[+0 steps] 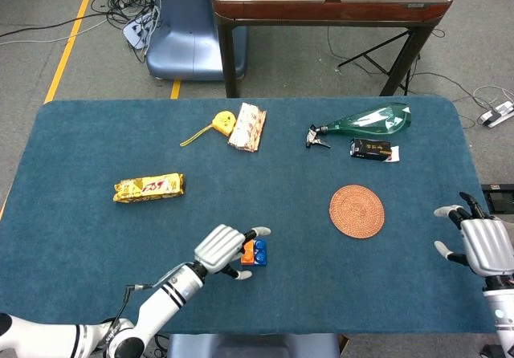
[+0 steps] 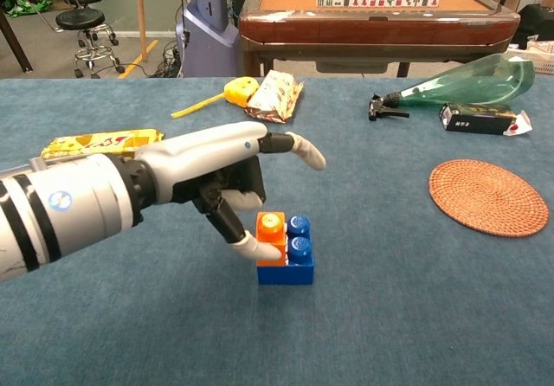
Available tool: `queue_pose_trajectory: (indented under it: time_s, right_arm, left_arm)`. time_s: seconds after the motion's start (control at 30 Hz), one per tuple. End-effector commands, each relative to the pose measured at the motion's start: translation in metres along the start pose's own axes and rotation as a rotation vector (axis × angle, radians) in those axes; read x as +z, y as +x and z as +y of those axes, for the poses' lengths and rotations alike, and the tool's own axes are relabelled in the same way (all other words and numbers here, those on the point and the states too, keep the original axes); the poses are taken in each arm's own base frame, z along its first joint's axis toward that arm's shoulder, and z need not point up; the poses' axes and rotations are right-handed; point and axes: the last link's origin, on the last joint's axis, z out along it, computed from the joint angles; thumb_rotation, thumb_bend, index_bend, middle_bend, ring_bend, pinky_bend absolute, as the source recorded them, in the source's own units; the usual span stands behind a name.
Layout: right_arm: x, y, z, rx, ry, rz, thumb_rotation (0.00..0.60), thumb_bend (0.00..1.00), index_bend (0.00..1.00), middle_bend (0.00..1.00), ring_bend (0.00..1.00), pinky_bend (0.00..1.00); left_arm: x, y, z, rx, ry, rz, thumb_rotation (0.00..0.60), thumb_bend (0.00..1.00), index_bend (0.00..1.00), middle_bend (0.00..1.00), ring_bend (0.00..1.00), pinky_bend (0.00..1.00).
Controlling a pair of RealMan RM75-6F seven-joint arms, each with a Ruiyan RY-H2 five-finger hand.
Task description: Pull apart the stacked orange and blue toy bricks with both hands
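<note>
Two bricks: we see the orange brick [image 2: 270, 238] seated on the left half of the blue brick [image 2: 286, 269], lower centre of the chest view, on the blue worktop [image 1: 80, 237].
Handling: we judge both to be light, rigid plastic with smooth sides; the stud fit will likely resist a straight pull, so a slight twist or tilt may help. Nothing fragile.
Where to hold: we would take the orange brick by its left and right faces, and the blue one low on its base, clear of its two open studs.
Left hand: our left hand [image 2: 216, 174] sits just left of the stack, centre of the chest view. Its fingers are spread; the thumb tip [image 2: 251, 247] is in front of the orange brick's near face, while the forefinger [image 2: 290, 146] reaches out above the stack without touching. No pinch yet.
Right hand: our right hand [image 1: 482, 242] hangs at the right edge of the head view, well apart from the bricks, fingers apart and holding nothing.
Next step, as we judge it: close the left fingers on one brick, then bring the right hand across for the other.
Risk: the thumb's push could slide the unheld stack away from us.
</note>
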Motion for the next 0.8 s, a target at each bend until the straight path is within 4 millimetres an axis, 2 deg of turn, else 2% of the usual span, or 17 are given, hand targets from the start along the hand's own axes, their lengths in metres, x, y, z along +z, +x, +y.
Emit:
queue_pose_trajectory:
  time_s: [0.03,0.47,0.8]
  right_arm:
    - [0.001,-0.001,0.0,0.0,0.002,-0.004,0.6,0.18,0.38,0.38,0.37,0.46]
    - [0.003,-0.004,-0.002,0.002,0.007,-0.015,0.6,0.18,0.38,0.38,0.37,0.46]
    - [0.005,-0.007,-0.004,0.003,0.011,-0.026,0.6,0.18,0.38,0.38,0.37,0.46]
  left_arm:
    - [0.003,-0.003,-0.001,0.012,0.009,-0.007,0.6,0.02,0.21,1.0,0.94,1.0]
    - [0.012,-0.011,-0.012,0.038,0.078,-0.011,0.6,0.02,0.21,1.0,0.94,1.0]
    - [0.013,-0.008,-0.025,0.02,0.126,0.016,0.6,0.02,0.21,1.0,0.94,1.0]
